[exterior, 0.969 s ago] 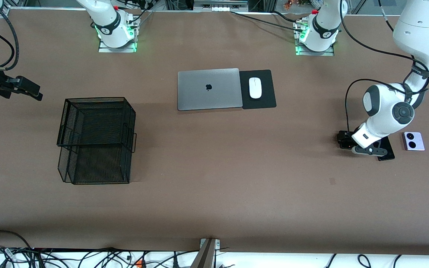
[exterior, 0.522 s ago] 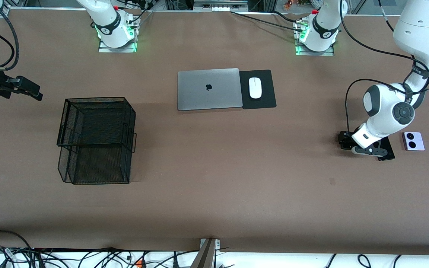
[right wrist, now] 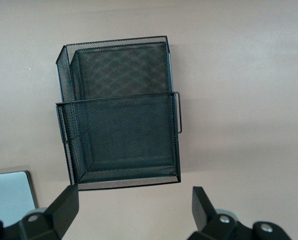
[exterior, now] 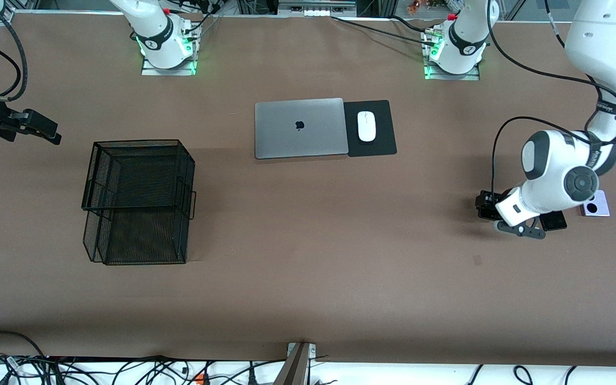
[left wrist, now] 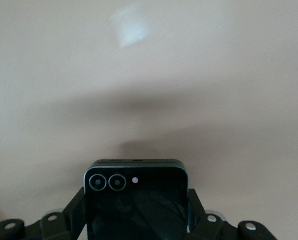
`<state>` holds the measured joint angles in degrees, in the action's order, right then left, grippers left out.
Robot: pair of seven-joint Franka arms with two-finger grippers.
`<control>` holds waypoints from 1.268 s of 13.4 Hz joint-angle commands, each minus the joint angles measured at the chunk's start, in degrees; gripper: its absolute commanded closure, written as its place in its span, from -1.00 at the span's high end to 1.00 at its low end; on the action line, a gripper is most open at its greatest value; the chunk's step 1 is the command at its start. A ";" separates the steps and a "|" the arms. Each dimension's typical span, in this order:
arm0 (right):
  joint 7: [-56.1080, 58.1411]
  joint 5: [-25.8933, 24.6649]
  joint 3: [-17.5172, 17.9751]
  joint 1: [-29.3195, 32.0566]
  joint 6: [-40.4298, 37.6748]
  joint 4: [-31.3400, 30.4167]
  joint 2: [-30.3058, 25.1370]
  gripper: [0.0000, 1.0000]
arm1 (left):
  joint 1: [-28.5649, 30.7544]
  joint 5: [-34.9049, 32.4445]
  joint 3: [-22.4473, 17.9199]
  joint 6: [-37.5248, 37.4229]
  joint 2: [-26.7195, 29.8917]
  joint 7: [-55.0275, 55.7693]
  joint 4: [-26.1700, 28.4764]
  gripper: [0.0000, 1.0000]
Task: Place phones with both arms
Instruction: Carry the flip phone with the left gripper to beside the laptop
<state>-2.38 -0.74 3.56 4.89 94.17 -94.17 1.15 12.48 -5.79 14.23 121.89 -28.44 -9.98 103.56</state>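
Note:
My left gripper (exterior: 516, 224) is shut on the small squarish black phone (left wrist: 136, 205), which has two camera rings at one corner. It holds the phone a little above bare table at the left arm's end. In the left wrist view (left wrist: 136, 197) its fingers clamp the phone's two sides. The end of the long black slab (exterior: 554, 221) shows on the table beside the wrist. The lilac-white phone (exterior: 597, 206) lies beside the slab, partly covered by the arm. My right gripper (exterior: 35, 128) is open and empty, waiting near the mesh basket (right wrist: 118, 130); it also shows in the right wrist view (right wrist: 133, 202).
The black mesh basket (exterior: 137, 203) stands toward the right arm's end. A silver laptop (exterior: 300, 128), and a white mouse (exterior: 366, 126) on a black pad (exterior: 383, 144), lie mid-table, farther from the front camera. Cables (exterior: 72, 369) run along the front edge.
My left gripper has risen and shifted slightly toward the front camera and the right arm's end with the black phone. The left arm now covers part of the lilac phone. The right arm has not moved.

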 commanded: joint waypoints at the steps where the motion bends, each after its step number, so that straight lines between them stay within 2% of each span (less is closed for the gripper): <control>1: -0.61 0.92 0.66 0.73 0.05 0.57 0.17 1.00 | -2.63 0.34 4.21 -8.86 -0.91 1.36 -9.41 -0.57; 3: -0.61 0.92 0.66 0.73 0.05 0.57 0.17 1.00 | -8.32 0.77 4.66 -8.87 -1.26 7.31 -11.00 -0.57; 6: -0.61 0.92 0.66 0.73 0.05 0.66 0.17 1.00 | -20.53 0.87 4.66 -8.52 -4.77 21.80 -13.90 -0.56; 10: -0.61 0.92 0.66 0.73 0.05 0.57 0.17 1.00 | -34.51 0.43 4.23 -7.55 -16.18 37.73 -26.01 -0.55; 14: -0.61 0.92 0.66 0.73 0.05 0.57 0.17 1.00 | -41.03 -0.27 3.96 3.51 -22.00 44.87 -26.57 -0.55; 17: -0.52 0.92 0.66 0.47 -0.04 0.57 0.26 1.00 | -42.36 -0.54 2.12 6.86 -23.59 45.49 -26.39 -0.53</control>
<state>-2.38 -0.73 3.61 4.89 94.18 -94.18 1.17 -29.06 -5.52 17.85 128.74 -51.14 34.73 79.54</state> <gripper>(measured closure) 0.000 0.194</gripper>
